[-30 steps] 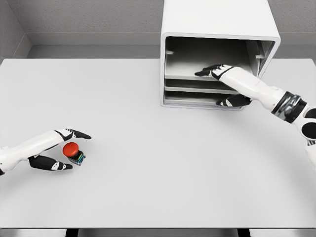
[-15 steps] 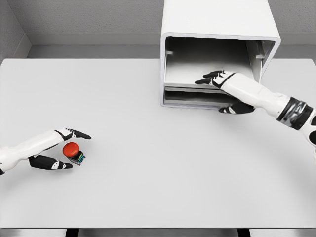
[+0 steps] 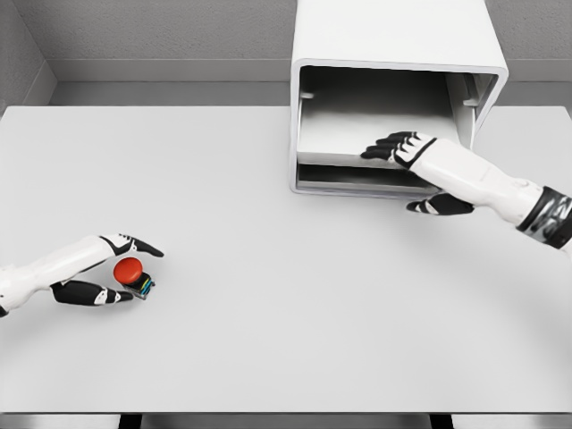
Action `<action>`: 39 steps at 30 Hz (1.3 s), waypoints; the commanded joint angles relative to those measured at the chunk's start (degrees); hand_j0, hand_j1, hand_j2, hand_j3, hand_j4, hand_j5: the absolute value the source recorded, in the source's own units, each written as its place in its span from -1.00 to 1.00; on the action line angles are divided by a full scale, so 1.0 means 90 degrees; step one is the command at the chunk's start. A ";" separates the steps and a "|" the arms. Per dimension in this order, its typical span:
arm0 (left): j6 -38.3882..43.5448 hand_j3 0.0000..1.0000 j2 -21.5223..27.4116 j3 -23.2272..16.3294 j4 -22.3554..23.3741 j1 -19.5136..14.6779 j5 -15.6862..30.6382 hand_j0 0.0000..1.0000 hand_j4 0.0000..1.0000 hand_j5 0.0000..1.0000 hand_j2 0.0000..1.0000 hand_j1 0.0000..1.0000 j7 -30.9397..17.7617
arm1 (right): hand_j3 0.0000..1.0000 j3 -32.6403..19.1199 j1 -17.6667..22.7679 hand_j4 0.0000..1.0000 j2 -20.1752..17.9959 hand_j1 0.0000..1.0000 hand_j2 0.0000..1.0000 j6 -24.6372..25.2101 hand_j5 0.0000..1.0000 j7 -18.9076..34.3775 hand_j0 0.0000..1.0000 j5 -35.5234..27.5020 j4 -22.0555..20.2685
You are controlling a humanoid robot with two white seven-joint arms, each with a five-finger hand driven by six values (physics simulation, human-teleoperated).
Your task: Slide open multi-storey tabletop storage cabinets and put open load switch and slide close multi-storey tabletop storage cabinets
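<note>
Right hand (image 3: 413, 170) reaches to the front of the one white storage cabinet (image 3: 393, 63); its fingers (image 3: 386, 147) lie flat on the upper drawer tray (image 3: 357, 152) and its thumb is held apart, out in front of the cabinet. I count two trays, the lower tray (image 3: 349, 179) just beneath. My left hand (image 3: 107, 268) rests low on the white table (image 3: 286, 340), well apart, fingers and thumb open on either side of one red-topped load switch (image 3: 132, 273). I can read no writing anywhere.
</note>
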 commanded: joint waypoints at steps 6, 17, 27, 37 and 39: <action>0.0015 0.42 0.0009 -0.0001 -0.0013 0.0000 0.0065 0.42 0.42 0.42 0.42 0.42 0.0002 | 0.89 -0.0186 0.0215 0.89 -0.0155 0.89 0.89 0.0015 0.89 -0.0003 0.89 -0.0059 -0.0353; 0.0015 0.29 0.0009 -0.0001 -0.0013 0.0000 0.0055 0.29 0.29 0.29 0.29 0.29 0.0002 | 0.76 -0.0186 0.0098 0.76 -0.0087 0.76 0.76 0.0015 0.76 -0.0003 0.76 -0.0029 -0.0226; 0.0015 0.22 0.0009 -0.0001 -0.0013 0.0020 0.0065 0.22 0.22 0.22 0.22 0.22 0.0002 | 0.77 -0.0010 -0.0049 0.77 -0.0008 0.77 0.77 0.0015 0.77 -0.0003 0.77 0.0000 0.0115; 0.0015 -0.07 -0.0001 0.0029 -0.0091 0.0039 0.0055 -0.07 -0.07 -0.07 -0.07 -0.07 0.0002 | 0.79 0.0020 0.0049 0.79 -0.0047 0.79 0.79 0.0015 0.79 -0.0003 0.79 0.0020 0.0018; 0.0015 -0.08 -0.0001 0.0038 -0.0091 0.0039 0.0065 -0.08 -0.08 -0.08 -0.08 -0.08 0.0002 | 0.79 0.0010 0.0107 0.79 -0.0057 0.79 0.79 0.0015 0.79 -0.0003 0.79 0.0000 0.0008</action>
